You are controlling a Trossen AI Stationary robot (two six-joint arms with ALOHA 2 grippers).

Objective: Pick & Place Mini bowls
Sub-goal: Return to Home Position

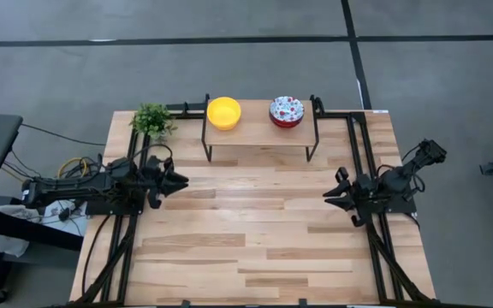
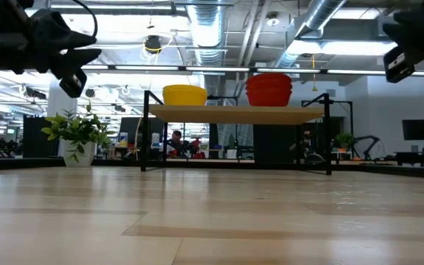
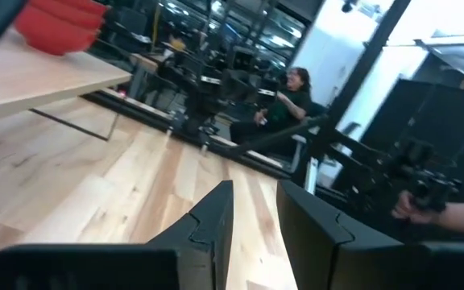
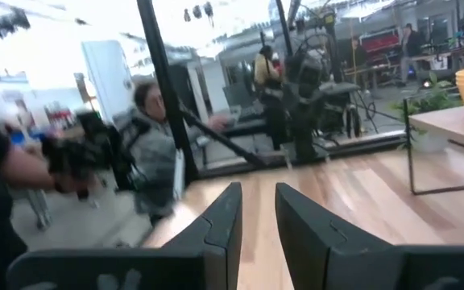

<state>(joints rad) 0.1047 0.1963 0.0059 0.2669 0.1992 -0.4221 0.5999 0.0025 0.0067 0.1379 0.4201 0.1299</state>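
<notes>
A low wooden shelf (image 1: 259, 128) on dark legs stands at the table's far middle. On it rest a stack of plain yellow mini bowls (image 1: 223, 112) and, to its right, a stack of floral mini bowls (image 1: 286, 111) with a red outside. In the low view that one looks like a stack of three red bowls (image 2: 269, 89). My left gripper (image 1: 181, 180) hovers level at the table's left side, open and holding nothing, pointing right. My right gripper (image 1: 329, 195) hovers level at the right side, pointing left. Its fingers stand a little apart with nothing between them (image 4: 258, 213).
A small green potted plant (image 1: 152, 119) stands at the far left corner, beside the shelf. The wooden table top (image 1: 255, 231) between the arms and toward the near edge is bare. People show beyond the table's sides in both wrist views, one seated (image 4: 151, 137).
</notes>
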